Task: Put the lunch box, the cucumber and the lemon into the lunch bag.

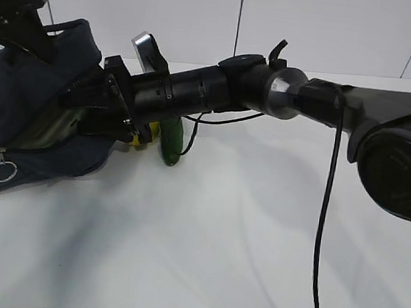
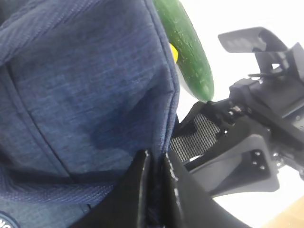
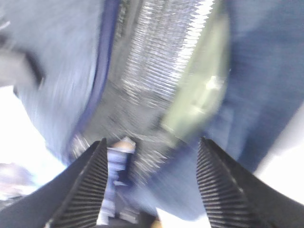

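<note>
The right tool (image 3: 151, 185), open and empty, faces the lunch bag (image 1: 28, 108) mouth; the lunch box (image 3: 199, 95) lies inside. The cucumber (image 1: 171, 142) waits beside the bag, nearer this arm. The left tool (image 2: 154, 190) pinches the bag's fabric.

My right wrist view is smeared with blur: the lunch bag (image 3: 266, 85) and its foil lining (image 3: 161, 52) run into streaks, and a pale green shape (image 3: 199, 95) inside could be the lunch box, though I cannot tell for sure. From the exterior view, my right arm (image 1: 197, 88) covers most of the lemon (image 1: 151, 131) and the upper end of the cucumber (image 1: 171, 143). My left fingers (image 2: 140, 190) are cut off by the bottom edge of the left wrist view, and the cucumber's top runs off that picture.
</note>
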